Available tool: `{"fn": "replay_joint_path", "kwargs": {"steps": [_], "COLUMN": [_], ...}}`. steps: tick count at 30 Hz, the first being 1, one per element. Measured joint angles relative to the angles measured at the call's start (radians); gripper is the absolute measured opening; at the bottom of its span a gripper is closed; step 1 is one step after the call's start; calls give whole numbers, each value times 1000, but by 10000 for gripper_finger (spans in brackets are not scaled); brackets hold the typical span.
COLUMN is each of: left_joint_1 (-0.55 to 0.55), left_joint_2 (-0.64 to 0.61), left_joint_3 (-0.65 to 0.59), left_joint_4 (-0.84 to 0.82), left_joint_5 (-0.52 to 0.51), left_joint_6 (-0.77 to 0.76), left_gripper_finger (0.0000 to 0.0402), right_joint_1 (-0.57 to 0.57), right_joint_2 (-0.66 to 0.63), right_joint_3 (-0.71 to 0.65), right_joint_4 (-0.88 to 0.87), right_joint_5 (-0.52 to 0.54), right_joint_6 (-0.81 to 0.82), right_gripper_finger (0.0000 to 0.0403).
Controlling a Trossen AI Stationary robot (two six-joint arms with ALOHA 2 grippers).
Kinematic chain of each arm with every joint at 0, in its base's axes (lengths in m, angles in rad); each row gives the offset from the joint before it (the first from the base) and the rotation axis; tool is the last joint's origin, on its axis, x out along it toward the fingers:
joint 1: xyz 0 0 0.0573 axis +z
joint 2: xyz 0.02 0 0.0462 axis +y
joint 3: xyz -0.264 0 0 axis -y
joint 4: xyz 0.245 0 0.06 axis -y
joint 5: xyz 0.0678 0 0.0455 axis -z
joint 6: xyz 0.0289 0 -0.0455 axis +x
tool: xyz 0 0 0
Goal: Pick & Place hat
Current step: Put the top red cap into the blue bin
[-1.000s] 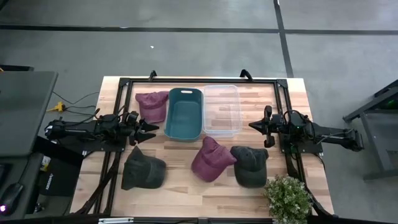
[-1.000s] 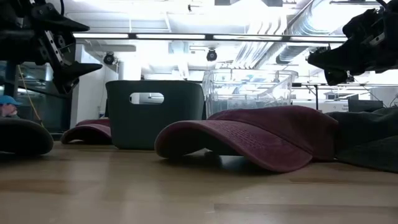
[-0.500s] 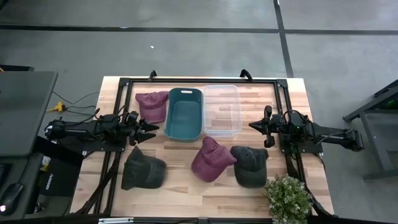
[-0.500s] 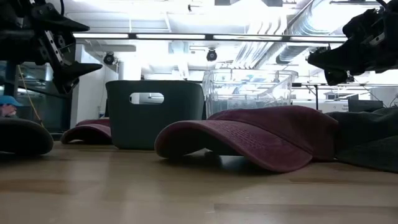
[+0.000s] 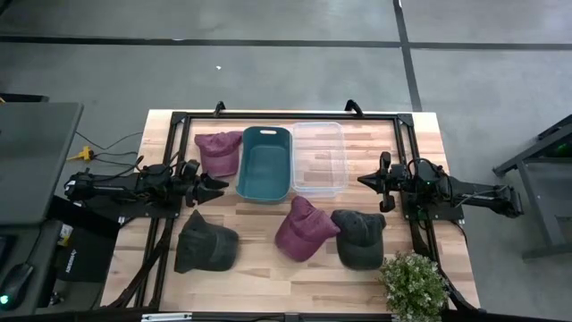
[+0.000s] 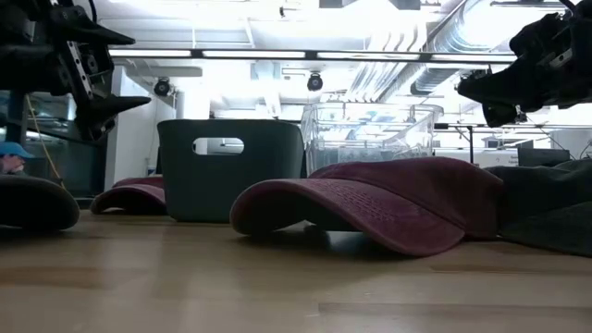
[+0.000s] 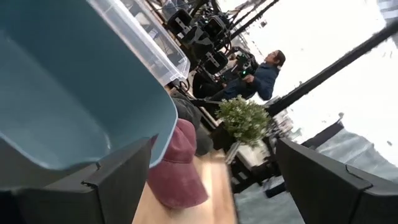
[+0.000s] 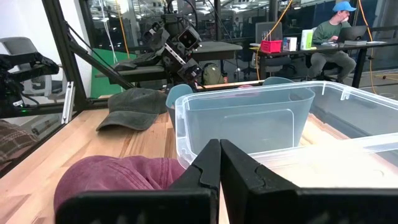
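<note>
Maroon cloth hat (image 5: 305,228), curved brim, on wooden table (image 5: 268,268)

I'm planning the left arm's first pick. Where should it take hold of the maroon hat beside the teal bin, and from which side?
Grip the maroon hat on its rounded crown, coming straight down from above. It lies flat on the table touching the teal bin, so that side is blocked. The left gripper, open, hovers just in front of it.
</note>
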Motion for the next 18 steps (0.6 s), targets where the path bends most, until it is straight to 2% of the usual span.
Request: {"fn": "replay_joint_path", "kwargs": {"steps": [9, 18], "left_joint_1": [0, 0], "left_joint_2": [0, 14], "left_joint_3": [0, 39], "left_joint_4": [0, -55], "left_joint_5": [0, 57], "left_joint_6": [-19, 135], "left_gripper_finger": [337, 337], "right_joint_1": [0, 0], "right_joint_2": [0, 0], "right_joint_3": [0, 0], "right_joint_4": [0, 0], "right_joint_5": [0, 0], "right_joint_6": [0, 0], "right_gripper_finger": [0, 0]}}
